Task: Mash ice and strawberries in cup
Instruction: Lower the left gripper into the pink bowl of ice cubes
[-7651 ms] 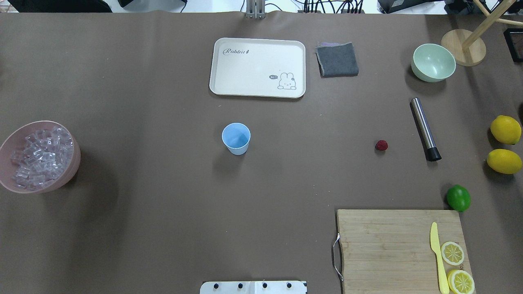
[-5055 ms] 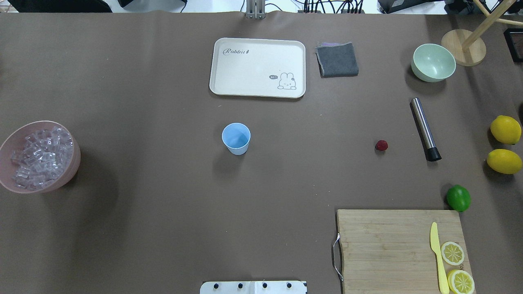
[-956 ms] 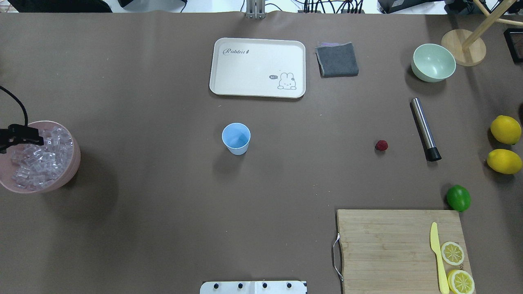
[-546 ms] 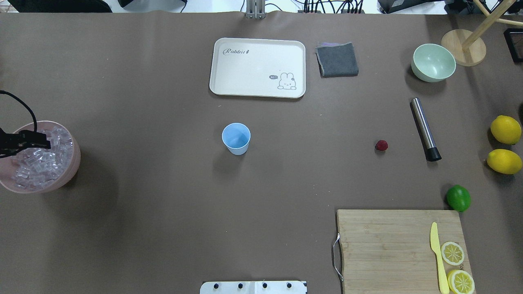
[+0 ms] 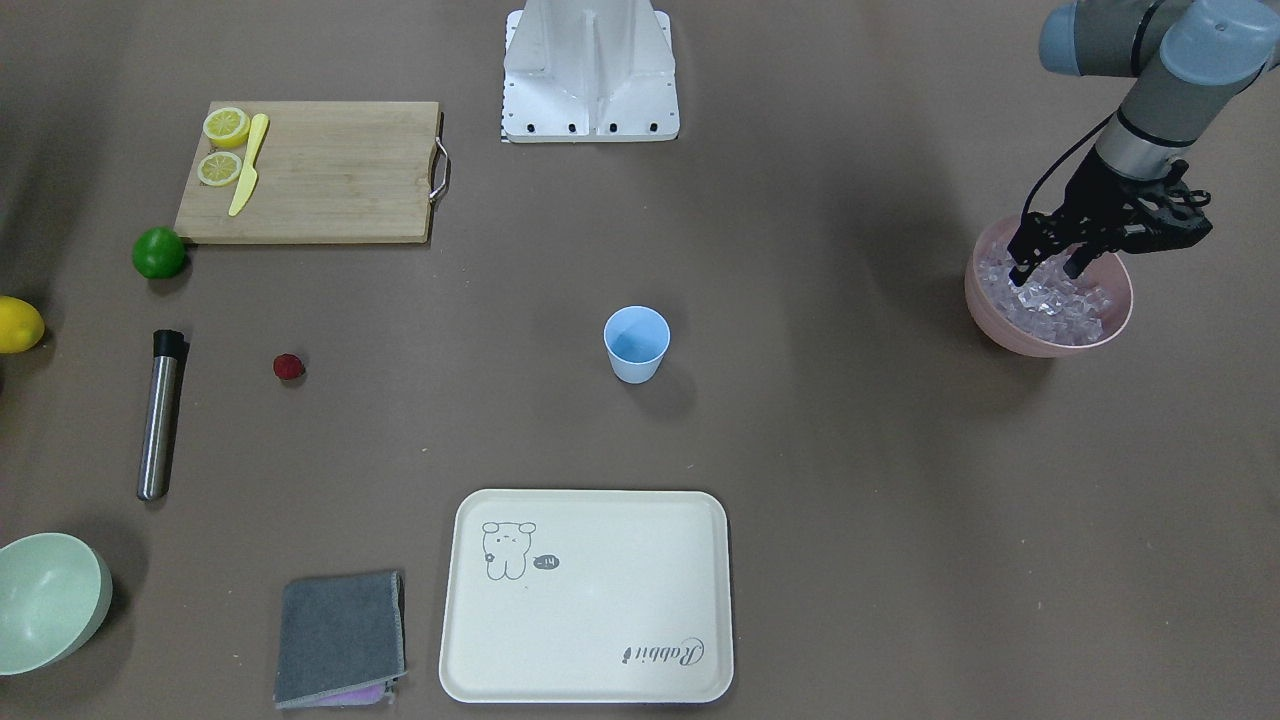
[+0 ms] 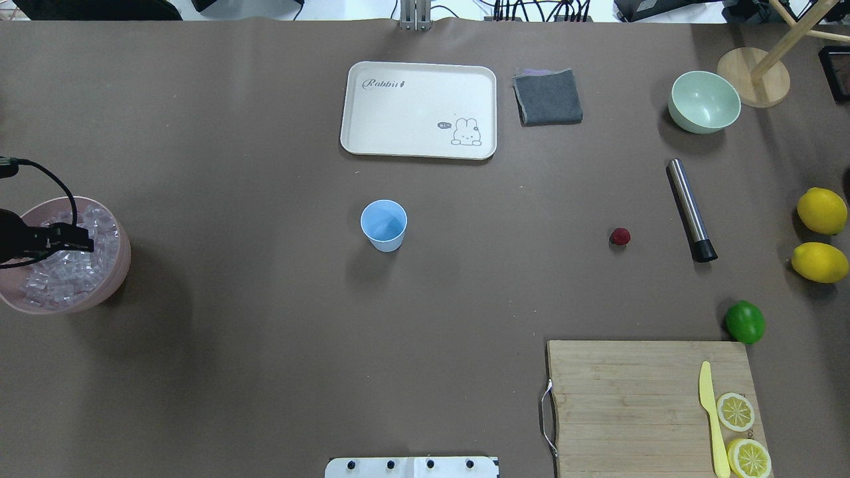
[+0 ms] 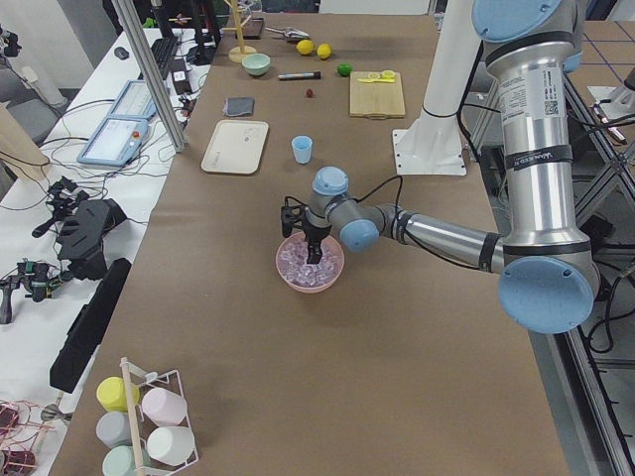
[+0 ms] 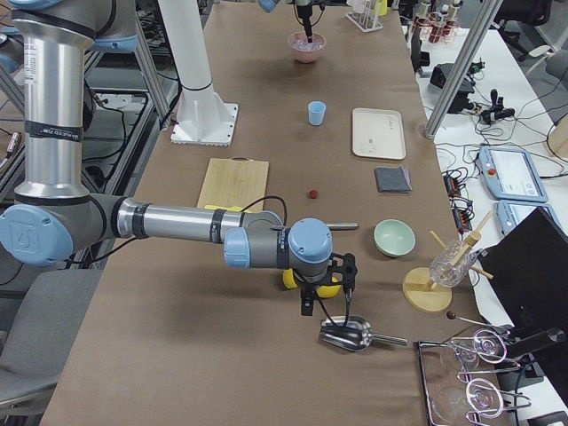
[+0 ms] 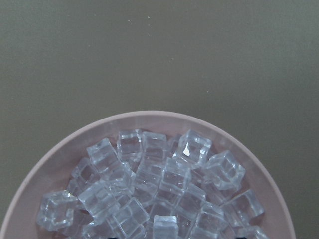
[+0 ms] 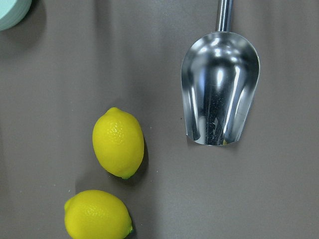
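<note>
The light-blue cup (image 6: 384, 224) (image 5: 636, 343) stands upright and empty mid-table. A dark-red strawberry (image 6: 620, 236) (image 5: 288, 367) lies alone on the mat, far to the cup's right in the overhead view. The ice (image 5: 1062, 300) (image 9: 159, 194) fills a pink bowl (image 6: 119, 262) (image 5: 1045, 345) at the table's left end. My left gripper (image 5: 1046, 272) (image 6: 83, 239) hangs open over that ice, its fingertips down at the cubes with nothing gripped. My right gripper (image 8: 324, 302) shows only in the exterior right view, low near the lemons; it is open.
A steel muddler (image 6: 689, 207) lies right of the strawberry. Behind the cup are a cream tray (image 6: 418, 109), a grey cloth (image 6: 548, 97) and a pale green bowl (image 6: 704, 101). A cutting board (image 6: 631, 405), lime (image 6: 745, 321), lemons (image 10: 118, 142) and steel scoop (image 10: 219, 94) crowd the right side.
My left gripper has come in from the left edge and moved further over the pink bowl, down toward the ice. Nothing else has shifted.
</note>
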